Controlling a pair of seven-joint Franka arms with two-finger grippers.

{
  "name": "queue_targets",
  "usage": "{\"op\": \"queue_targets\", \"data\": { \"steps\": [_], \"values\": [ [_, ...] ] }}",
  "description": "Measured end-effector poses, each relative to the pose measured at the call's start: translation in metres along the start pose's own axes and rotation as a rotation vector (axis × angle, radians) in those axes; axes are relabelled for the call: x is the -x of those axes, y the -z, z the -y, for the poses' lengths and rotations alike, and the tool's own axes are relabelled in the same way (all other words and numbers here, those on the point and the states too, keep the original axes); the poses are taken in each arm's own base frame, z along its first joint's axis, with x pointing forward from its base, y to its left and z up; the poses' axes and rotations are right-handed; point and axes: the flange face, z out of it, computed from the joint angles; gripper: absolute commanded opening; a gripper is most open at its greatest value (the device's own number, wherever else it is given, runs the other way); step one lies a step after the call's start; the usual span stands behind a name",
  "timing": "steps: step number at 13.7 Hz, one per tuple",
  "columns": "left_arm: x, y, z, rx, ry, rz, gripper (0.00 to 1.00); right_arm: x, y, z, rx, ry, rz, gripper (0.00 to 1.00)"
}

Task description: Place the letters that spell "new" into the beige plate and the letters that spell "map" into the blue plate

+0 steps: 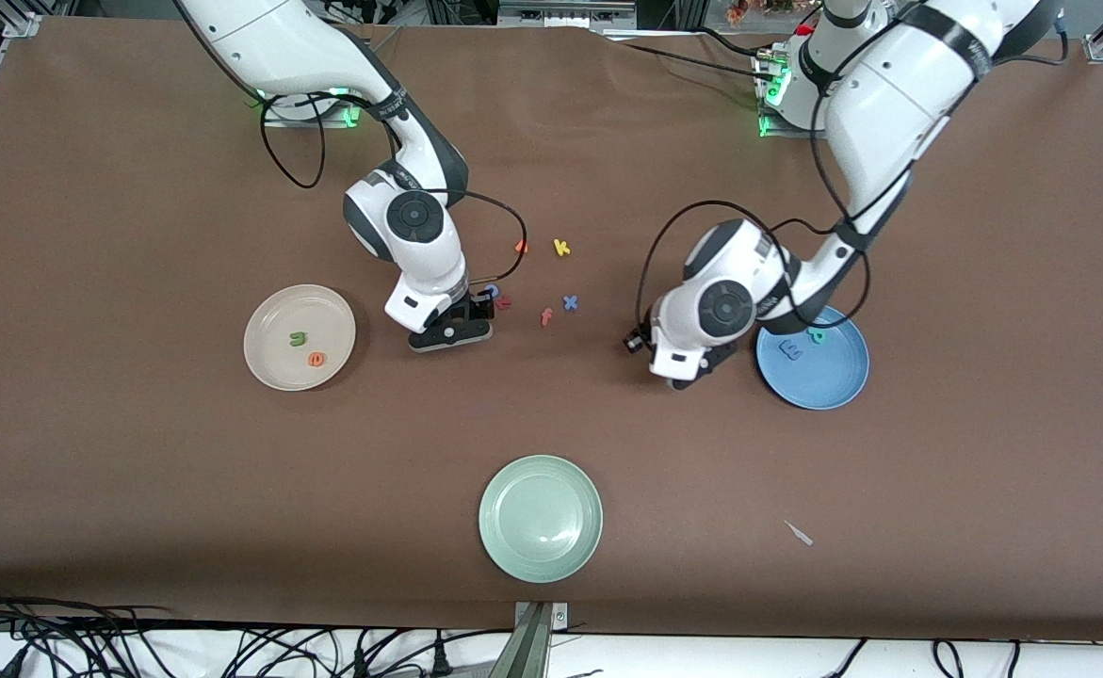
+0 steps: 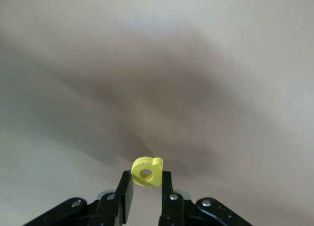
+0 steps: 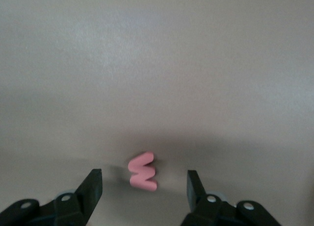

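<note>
My left gripper [image 2: 147, 181] is shut on the yellow a [image 2: 147, 171], which sits pinched between its fingertips. It hangs over the table just beside the blue plate [image 1: 838, 381], where the blue m [image 1: 791, 351] and teal p [image 1: 817, 335] lie. My right gripper [image 3: 144, 177] is open and low over the table, with the pink w [image 3: 142, 170] lying flat between its fingers and touching neither. In the front view that gripper [image 1: 452, 331] is beside the beige plate [image 1: 268, 363] and hides the w. The green n [image 1: 299, 339] and orange e [image 1: 316, 359] lie in the beige plate.
Loose letters lie between the two arms: a blue o [image 1: 491, 291], a dark red letter [image 1: 505, 302], an orange f [image 1: 546, 316], a blue x [image 1: 570, 302], a yellow k [image 1: 561, 248] and an orange-red one [image 1: 521, 247]. A pale green plate [image 1: 540, 556] sits nearest the front camera.
</note>
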Motion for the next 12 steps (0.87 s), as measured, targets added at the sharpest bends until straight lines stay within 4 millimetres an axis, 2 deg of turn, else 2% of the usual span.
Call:
{"op": "queue_targets", "data": {
  "steps": [3, 5, 7, 8, 10, 11, 12],
  "values": [
    [-0.038, 0.048, 0.02, -0.036, -0.039, 0.009, 0.09, 0.005, -0.018, 0.002, -0.023, 0.002, -0.011, 0.77],
    [-0.064, 0.072, 0.04, -0.053, -0.085, 0.022, 0.09, 0.008, -0.027, 0.002, -0.031, 0.0, -0.01, 0.66],
    [-0.096, 0.086, 0.068, -0.06, -0.126, 0.038, 0.09, 0.007, -0.027, 0.002, -0.032, -0.001, -0.013, 0.46],
    [-0.115, 0.09, 0.084, -0.062, -0.145, 0.038, 0.1, 0.007, -0.026, 0.002, -0.032, 0.0, -0.014, 0.29],
    [-0.154, 0.095, 0.122, -0.1, -0.189, 0.001, 0.1, 0.006, -0.024, 0.002, -0.033, 0.0, -0.017, 0.06],
    [-0.168, 0.093, 0.138, -0.132, -0.207, -0.016, 0.1, 0.006, -0.023, 0.002, -0.033, 0.001, -0.019, 0.0],
    [-0.178, 0.087, 0.151, -0.164, -0.221, -0.025, 0.11, 0.005, -0.021, 0.002, -0.033, 0.002, -0.021, 0.0]
  ]
}}
